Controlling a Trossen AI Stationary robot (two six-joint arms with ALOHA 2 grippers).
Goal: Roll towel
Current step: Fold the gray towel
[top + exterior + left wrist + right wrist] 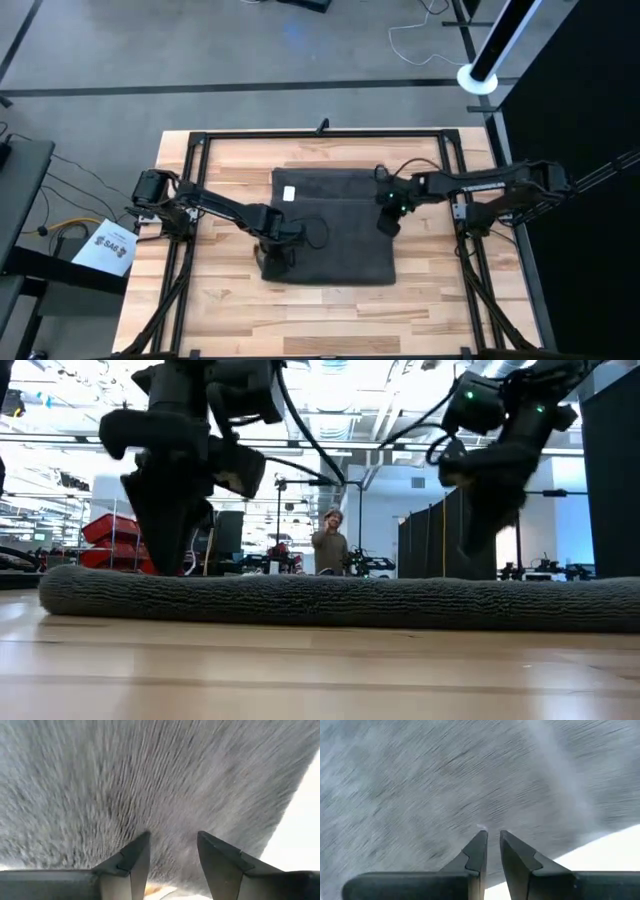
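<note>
towel [330, 235] flat on table [220, 310]; left gripper [172, 855] fingers apart over it, right gripper [491, 851] nearly together, holding nothing.

The towel [330, 232] covers the middle of the counter [220, 305], lying flat and low, so a pass above it is open except where the two arms reach in. The left gripper [275, 262] stands over its near left corner, the right gripper [388, 222] over its right side. Bare wood lies to the left, right and near side. A black frame [320, 133] rims the far edge and sides.
</note>
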